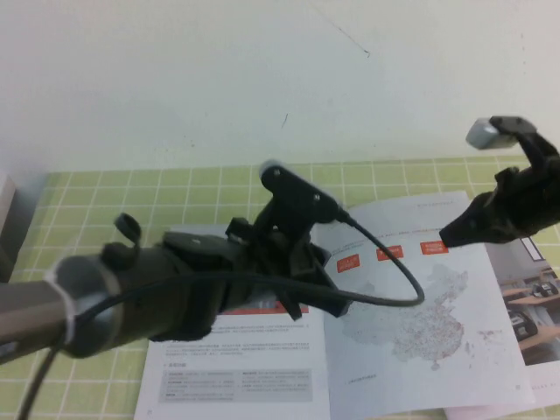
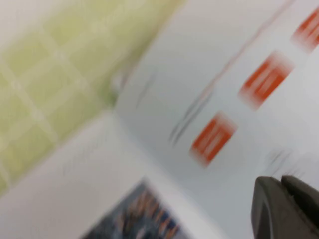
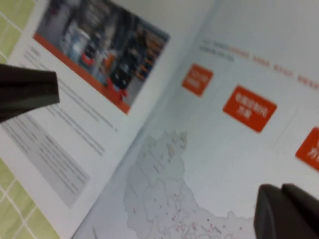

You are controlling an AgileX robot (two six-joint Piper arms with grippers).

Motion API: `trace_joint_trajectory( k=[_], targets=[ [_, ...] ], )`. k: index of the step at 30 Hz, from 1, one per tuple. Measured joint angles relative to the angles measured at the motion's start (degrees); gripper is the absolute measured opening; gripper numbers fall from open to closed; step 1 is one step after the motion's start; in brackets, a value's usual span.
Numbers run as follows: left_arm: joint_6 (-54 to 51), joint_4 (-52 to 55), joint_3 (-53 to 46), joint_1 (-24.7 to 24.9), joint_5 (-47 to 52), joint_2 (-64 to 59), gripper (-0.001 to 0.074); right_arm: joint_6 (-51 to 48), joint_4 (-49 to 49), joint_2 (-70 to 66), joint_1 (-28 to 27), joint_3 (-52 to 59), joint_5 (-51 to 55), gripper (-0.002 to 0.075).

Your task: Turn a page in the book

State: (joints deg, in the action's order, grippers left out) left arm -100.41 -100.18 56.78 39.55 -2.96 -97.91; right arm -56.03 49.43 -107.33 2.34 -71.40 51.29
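The book (image 1: 420,332) lies open on the green checked mat. Its right side shows a grey dotted map under red tabs (image 3: 249,107). The page (image 1: 236,359) lies flat on the left side, showing a wide red-banded photo (image 3: 99,50) above grey text. My left gripper (image 2: 281,180) is shut and empty, hovering just above the book near the spine; in the high view the left arm (image 1: 289,262) covers the upper part of the left page. Above the book's upper right corner my right gripper (image 1: 448,234) (image 3: 281,188) hangs over the map page, shut with nothing in it.
A second booklet (image 1: 534,306) with an office photo pokes out from under the book's right edge. The green checked mat (image 1: 105,201) runs back to a white wall. A grey object (image 1: 7,219) stands at the far left edge.
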Motion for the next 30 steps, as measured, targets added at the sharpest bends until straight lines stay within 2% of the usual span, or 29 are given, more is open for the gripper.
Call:
trace_joint_trajectory(
  k=[5, 8, 12, 18, 23, 30],
  targets=[
    [1.1, 0.7, -1.8, -5.7, 14.0, 11.8, -0.0004, -4.8, 2.7, 11.5, 0.0, 2.4, -3.2, -0.0002],
    [4.2, 2.7, -3.7, -9.3, 17.7, 17.8, -0.0004, -8.3, 4.8, 18.3, 0.0, 6.4, -7.0, -0.0002],
    [12.1, 12.6, -6.7, -13.0, 20.6, 24.8, -0.0004, -14.5, 10.8, 27.1, 0.0, 13.9, -10.6, -0.0002],
    [25.4, 28.3, -9.3, -19.8, 33.4, 35.2, -0.0004, -24.7, 23.1, 36.9, 0.0, 26.2, -13.1, -0.0002],
    [37.1, 42.6, -12.1, -24.3, 38.2, 44.9, -0.0004, -34.2, 31.9, 41.6, 0.0, 35.0, -15.0, -0.0002],
    [41.6, 48.3, -19.1, -28.3, 44.0, 59.0, -0.0004, -47.1, 42.7, 49.3, 0.0, 43.0, -14.0, -0.0002]
  ],
)
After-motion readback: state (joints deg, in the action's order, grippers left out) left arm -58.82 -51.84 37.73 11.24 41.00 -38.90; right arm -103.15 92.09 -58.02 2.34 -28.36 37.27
